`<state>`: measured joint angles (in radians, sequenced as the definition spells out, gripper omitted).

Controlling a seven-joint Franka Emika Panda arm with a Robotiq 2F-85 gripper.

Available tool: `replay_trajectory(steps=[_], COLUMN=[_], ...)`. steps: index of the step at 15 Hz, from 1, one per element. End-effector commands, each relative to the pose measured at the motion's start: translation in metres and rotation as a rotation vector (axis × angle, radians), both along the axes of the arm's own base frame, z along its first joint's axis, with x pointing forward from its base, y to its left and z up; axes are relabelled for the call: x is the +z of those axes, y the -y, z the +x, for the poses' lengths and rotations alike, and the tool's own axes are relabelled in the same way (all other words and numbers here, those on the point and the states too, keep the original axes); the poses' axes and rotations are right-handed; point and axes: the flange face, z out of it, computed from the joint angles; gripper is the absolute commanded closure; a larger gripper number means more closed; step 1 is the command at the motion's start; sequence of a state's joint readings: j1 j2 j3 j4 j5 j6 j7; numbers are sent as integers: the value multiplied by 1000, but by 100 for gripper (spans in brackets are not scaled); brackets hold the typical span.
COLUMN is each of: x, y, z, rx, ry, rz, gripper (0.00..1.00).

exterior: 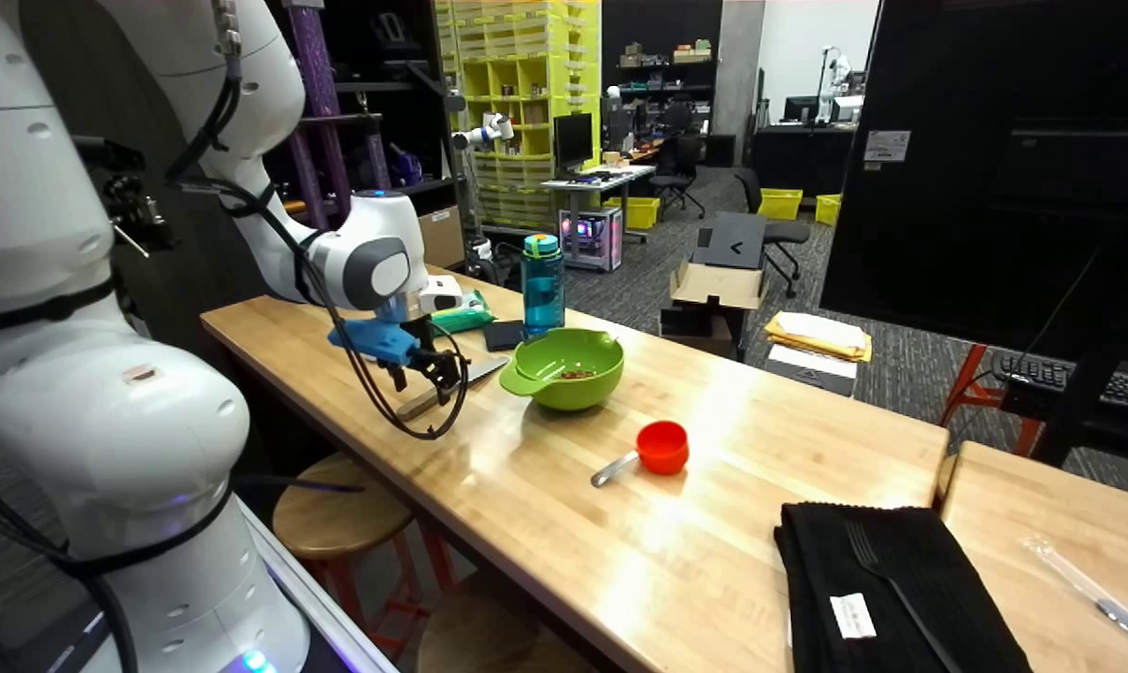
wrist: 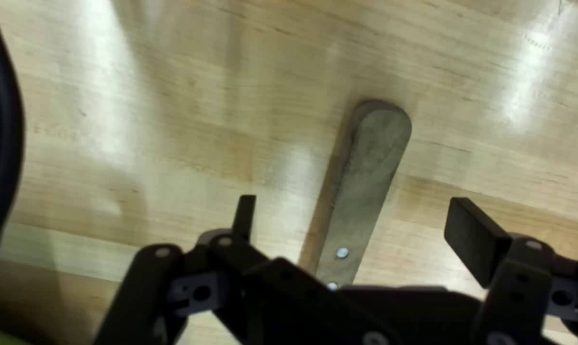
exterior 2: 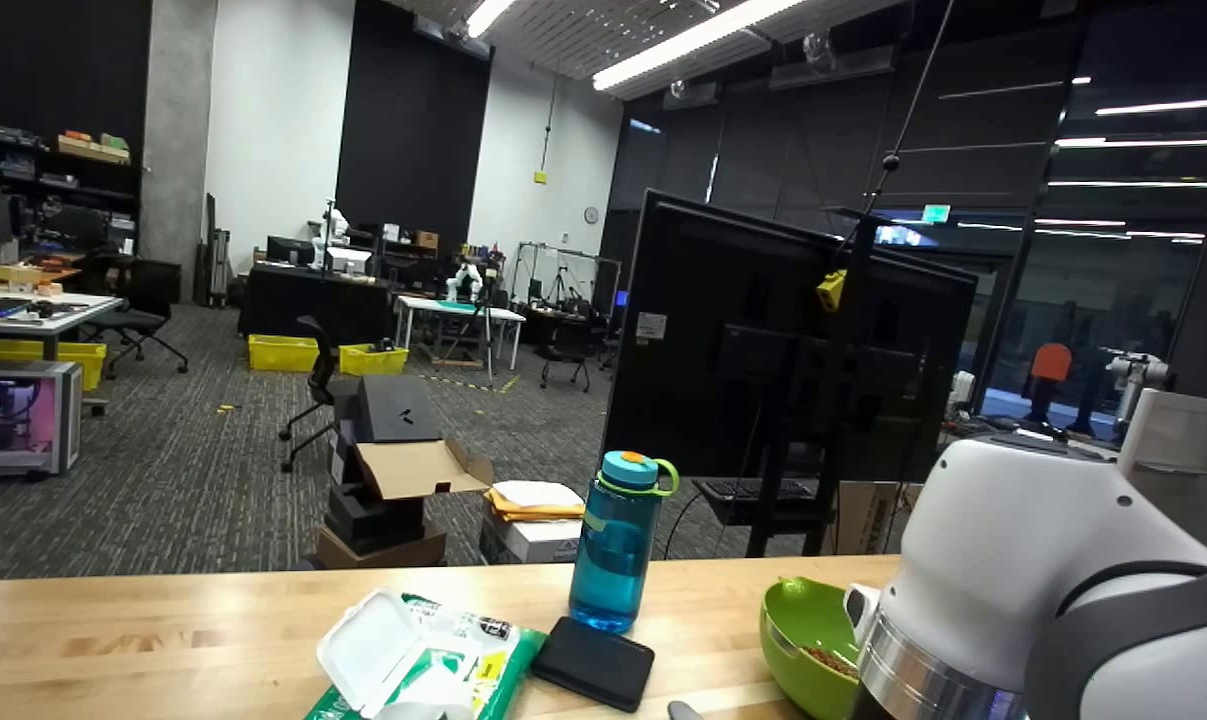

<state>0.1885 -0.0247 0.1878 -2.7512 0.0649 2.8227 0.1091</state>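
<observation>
In an exterior view, the claw (exterior: pixel 422 383) hangs spread wide above the riveted handle (wrist: pixel 364 196) of a flat-bladed utensil (exterior: pixel 485 371) lying on the surface (exterior: pixel 769 439). Rightward come a blue water bottle (exterior: pixel 543 290), a green bowl (exterior: pixel 573 396) of brown bits (exterior: pixel 578 374), a red measuring cup (exterior: pixel 663 449), and a fork (exterior: pixel 866 551) on folded black cloth (exterior: pixel 823 556).

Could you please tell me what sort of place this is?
Probably a robotics lab, judging by the large white robot arm, the lit computer tower and the tall yellow shelving.
</observation>
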Motion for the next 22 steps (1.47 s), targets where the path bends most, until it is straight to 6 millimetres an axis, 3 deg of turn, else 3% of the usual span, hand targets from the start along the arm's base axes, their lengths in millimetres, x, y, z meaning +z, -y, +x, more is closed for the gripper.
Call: replay_trajectory(steps=[1, 2, 4, 14, 15, 22], x=[-8, -10, -12, -13, -13, -4], y=[-11, -12, -14, -18, -18, -17], z=[2, 2, 2, 6, 6, 6], rx=[-16, -19, -25, -28, -26, -18], ry=[12, 13, 11, 14, 15, 26], rz=[-11, -15, -24, -49, -51, -59], gripper=[0, 0, 26, 96, 93, 93])
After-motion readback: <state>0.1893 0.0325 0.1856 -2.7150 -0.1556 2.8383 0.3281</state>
